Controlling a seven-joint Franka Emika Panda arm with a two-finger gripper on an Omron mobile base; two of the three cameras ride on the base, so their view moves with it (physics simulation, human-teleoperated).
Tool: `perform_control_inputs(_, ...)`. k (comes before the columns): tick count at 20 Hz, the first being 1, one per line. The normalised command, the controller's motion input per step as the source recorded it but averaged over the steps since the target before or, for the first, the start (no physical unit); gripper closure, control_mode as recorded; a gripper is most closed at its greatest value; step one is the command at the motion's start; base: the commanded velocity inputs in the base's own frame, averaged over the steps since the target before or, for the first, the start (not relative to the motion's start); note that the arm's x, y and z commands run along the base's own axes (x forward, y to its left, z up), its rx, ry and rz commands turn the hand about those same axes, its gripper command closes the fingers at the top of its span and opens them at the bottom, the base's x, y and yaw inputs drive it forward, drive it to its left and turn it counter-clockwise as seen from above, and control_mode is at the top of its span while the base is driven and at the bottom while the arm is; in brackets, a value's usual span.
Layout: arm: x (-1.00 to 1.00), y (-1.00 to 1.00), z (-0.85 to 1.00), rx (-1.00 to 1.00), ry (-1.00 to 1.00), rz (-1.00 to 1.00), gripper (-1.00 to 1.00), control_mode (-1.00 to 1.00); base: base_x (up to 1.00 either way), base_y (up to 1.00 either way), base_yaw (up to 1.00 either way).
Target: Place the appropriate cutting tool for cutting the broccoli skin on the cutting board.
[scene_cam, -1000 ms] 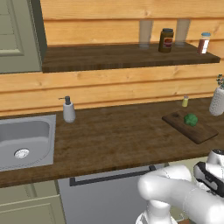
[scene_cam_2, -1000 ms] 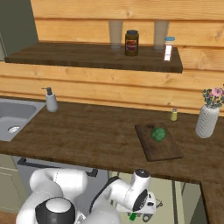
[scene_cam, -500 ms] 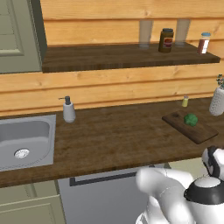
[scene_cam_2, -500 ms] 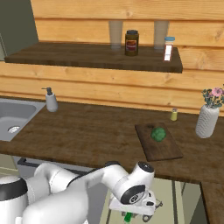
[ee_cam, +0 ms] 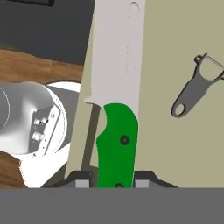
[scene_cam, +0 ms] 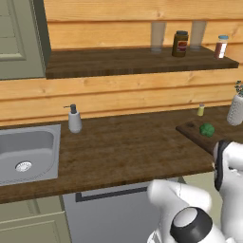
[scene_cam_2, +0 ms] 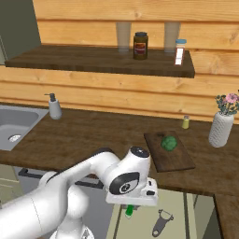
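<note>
My hand grips the cutting tool by its green handle, below the desk edge. The cutting board, at one o'clock, holds only the broccoli; placing remains.

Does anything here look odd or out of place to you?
Nothing looks spilled or broken. The one surprise: a green-handled knife sits between the gripper fingers below counter level, while the broccoli waits alone on the cutting board.
</note>
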Motion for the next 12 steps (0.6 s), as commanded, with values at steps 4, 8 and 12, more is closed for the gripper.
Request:
perform_control_inputs(4, 0.94, -0.45, 0.79, 0.0, 0.0, 0.08, 1.0, -1.0, 0.0, 0.0, 0.0)
perform_control_inputs(8, 0.89, -0.78, 0.46, 0.0, 0.0, 0.26, 1.0, -1.0, 0.0, 0.0, 0.0)
perform_control_inputs(12, 0.36, -0.81, 0.07, -0.04, 0.04, 0.43, 1.0, -1.0, 0.0, 0.0, 0.0)
